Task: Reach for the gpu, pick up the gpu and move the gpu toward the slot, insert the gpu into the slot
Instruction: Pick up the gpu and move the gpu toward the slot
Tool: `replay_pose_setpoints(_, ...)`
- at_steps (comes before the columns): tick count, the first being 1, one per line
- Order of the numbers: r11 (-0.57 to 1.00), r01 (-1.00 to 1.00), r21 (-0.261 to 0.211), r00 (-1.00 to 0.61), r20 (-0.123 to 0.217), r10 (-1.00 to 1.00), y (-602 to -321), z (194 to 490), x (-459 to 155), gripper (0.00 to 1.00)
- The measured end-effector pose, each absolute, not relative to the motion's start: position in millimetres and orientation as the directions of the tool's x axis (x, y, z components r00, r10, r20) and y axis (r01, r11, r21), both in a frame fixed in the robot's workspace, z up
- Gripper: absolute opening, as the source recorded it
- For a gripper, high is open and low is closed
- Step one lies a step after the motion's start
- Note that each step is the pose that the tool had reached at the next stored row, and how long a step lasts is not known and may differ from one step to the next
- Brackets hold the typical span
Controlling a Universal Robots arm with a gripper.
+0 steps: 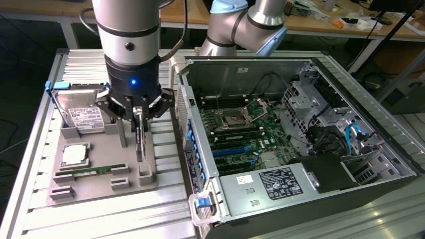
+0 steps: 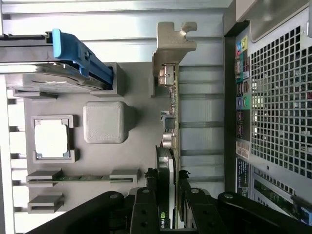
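Exterior view: the tool (image 1: 137, 115) is low over the grey fixture (image 1: 99, 186), where the gpu (image 1: 139, 142) hangs from the fingers, lifted out of its holder. The slot (image 1: 232, 150) lies inside the open case (image 1: 265, 69). Wrist view: fingers (image 2: 145, 209) look pinched on the gpu (image 2: 173, 117), one on each face.

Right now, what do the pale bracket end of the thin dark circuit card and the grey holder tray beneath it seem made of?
The bracket end of the thin dark gpu card looks like stamped sheet metal: thin, matte silvery, with bent tabs. The grey holder tray looks like matte plastic, moulded or printed: uniform grey, blocky posts, no glint.
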State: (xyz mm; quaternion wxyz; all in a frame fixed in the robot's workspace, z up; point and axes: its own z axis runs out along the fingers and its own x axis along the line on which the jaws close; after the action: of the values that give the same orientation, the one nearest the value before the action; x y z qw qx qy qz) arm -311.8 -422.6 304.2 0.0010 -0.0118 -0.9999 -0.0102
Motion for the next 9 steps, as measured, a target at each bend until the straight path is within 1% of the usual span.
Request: replay_pose_setpoints(9, 1.0, 0.024, 0.02, -1.0, 0.002, 0.024, -422.6, 341.8, -311.8, 0.27)
